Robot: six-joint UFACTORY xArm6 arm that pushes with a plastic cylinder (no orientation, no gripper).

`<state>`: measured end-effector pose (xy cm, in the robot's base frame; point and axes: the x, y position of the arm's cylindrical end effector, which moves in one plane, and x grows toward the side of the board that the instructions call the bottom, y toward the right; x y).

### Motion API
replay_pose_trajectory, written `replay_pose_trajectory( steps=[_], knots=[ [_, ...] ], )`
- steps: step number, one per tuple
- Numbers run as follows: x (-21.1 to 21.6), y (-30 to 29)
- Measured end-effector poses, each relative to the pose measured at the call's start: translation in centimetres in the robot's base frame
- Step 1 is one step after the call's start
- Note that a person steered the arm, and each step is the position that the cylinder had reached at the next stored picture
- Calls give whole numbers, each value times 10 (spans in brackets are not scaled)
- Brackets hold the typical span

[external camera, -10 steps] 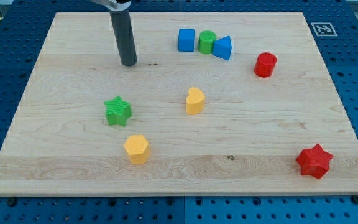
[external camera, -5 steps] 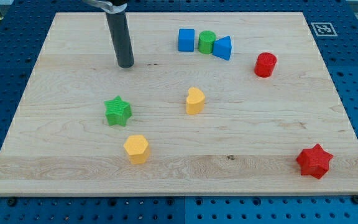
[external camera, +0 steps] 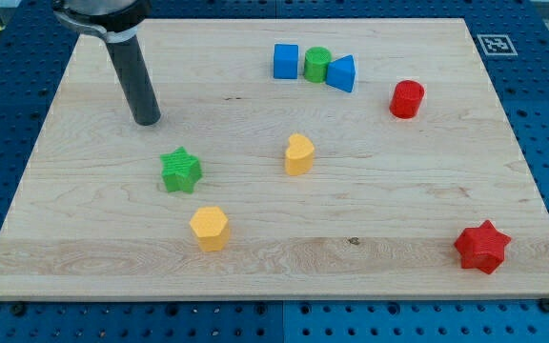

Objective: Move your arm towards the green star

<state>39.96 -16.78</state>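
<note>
The green star point(external camera: 180, 170) lies on the wooden board point(external camera: 370, 191), left of centre. My dark rod comes down from the view's top left, and my tip point(external camera: 147, 120) rests on the board above and a little left of the green star, a short gap away, not touching it.
A yellow hexagon block point(external camera: 209, 228) lies just below the green star. A yellow block point(external camera: 298, 153) sits at centre. A blue cube point(external camera: 286, 61), a green cylinder point(external camera: 316, 64) and a blue wedge point(external camera: 341, 73) cluster at the top. A red cylinder point(external camera: 407, 99) and a red star point(external camera: 481, 246) lie on the right.
My tip has slid left and slightly down the board, from above the star's right side to above its left side, ending closer to the green star. No block moved.
</note>
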Motion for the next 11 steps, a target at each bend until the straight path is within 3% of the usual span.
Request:
replay_pose_trajectory(
  steps=[7,11],
  knots=[
    [38,-20],
    [90,-27]
  ],
)
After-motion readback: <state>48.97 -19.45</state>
